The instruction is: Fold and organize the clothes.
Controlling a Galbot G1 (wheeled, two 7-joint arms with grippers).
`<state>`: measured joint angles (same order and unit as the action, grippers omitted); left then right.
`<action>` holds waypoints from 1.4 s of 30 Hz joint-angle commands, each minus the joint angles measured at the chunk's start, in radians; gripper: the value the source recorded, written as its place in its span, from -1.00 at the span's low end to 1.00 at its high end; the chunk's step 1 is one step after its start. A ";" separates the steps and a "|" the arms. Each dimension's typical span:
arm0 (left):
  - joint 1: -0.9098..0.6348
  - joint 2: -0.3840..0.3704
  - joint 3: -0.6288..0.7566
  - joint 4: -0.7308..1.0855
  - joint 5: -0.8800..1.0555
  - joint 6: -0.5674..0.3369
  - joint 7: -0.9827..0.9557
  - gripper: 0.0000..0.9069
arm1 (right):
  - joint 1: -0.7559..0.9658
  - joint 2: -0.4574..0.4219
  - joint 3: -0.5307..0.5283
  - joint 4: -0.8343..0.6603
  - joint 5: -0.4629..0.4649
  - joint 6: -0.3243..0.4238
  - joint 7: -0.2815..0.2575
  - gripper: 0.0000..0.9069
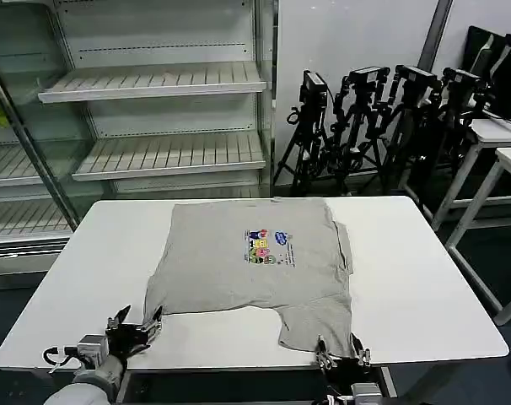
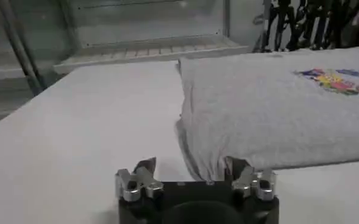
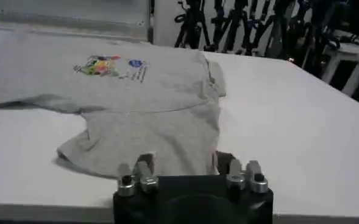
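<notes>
In the head view, the grey T-shirt [image 1: 251, 266] lies flat on the white tabletop [image 1: 424, 287], chest graphic [image 1: 268, 246] facing up, partly folded, with one flap of cloth reaching toward the tabletop's near edge. The left claw [image 1: 136, 326] sits at the near edge just beside the T-shirt's near left corner, its fingers spread and grasping nothing. The right claw [image 1: 342, 357] sits at the near edge, touching or almost touching the hanging flap, also released. In the left wrist view, the left claw [image 2: 194, 176] is open, and the folded corner of the T-shirt [image 2: 277, 115] lies just in front of it, between the fingertips; the cloth there is doubled and makes a soft thick lip. In the right wrist view, the right claw [image 3: 188, 173] is open too, and the hem of the flap lies directly before it on the tabletop [image 3: 301, 128]. The T-shirt [image 3: 142, 122] looks light, limp and easy to wrinkle, so it will sag and slide when lifted; the best places to pinch seem to be these two near edges, taken through all layers together.
</notes>
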<state>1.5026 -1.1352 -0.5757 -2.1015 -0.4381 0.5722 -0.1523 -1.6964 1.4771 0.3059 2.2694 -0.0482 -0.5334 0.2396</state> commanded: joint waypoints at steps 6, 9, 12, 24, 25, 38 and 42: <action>0.006 0.007 0.003 -0.009 -0.018 0.007 0.032 -0.96 | 0.006 0.014 -0.015 -0.027 0.011 0.004 0.001 -1.00; 0.010 0.007 0.003 -0.013 -0.027 0.007 0.038 -0.96 | 0.002 0.014 -0.015 -0.020 0.015 0.009 0.000 -1.00; 0.012 0.006 0.001 -0.019 -0.040 0.007 0.040 -0.96 | -0.001 0.014 -0.014 -0.016 0.019 0.019 0.000 -1.00; 0.110 -0.009 -0.062 -0.197 -0.094 0.007 0.027 -0.96 | -0.148 -0.025 -0.007 0.176 0.006 0.077 0.006 -1.00; 0.133 -0.017 -0.069 -0.222 -0.091 0.007 0.020 -0.96 | -0.172 -0.031 -0.010 0.199 -0.002 0.082 0.007 -1.00; 0.335 -0.035 -0.182 -0.361 -0.094 0.006 -0.014 -0.96 | -0.334 -0.077 0.032 0.349 -0.038 0.108 0.009 -1.00; 0.312 -0.024 -0.189 -0.370 -0.098 0.006 -0.014 -0.96 | -0.286 -0.075 0.066 0.349 -0.016 0.119 0.013 -1.00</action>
<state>1.7533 -1.1537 -0.7189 -2.4112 -0.5300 0.5794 -0.1627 -1.9457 1.4178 0.3456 2.5545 -0.0645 -0.4245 0.2557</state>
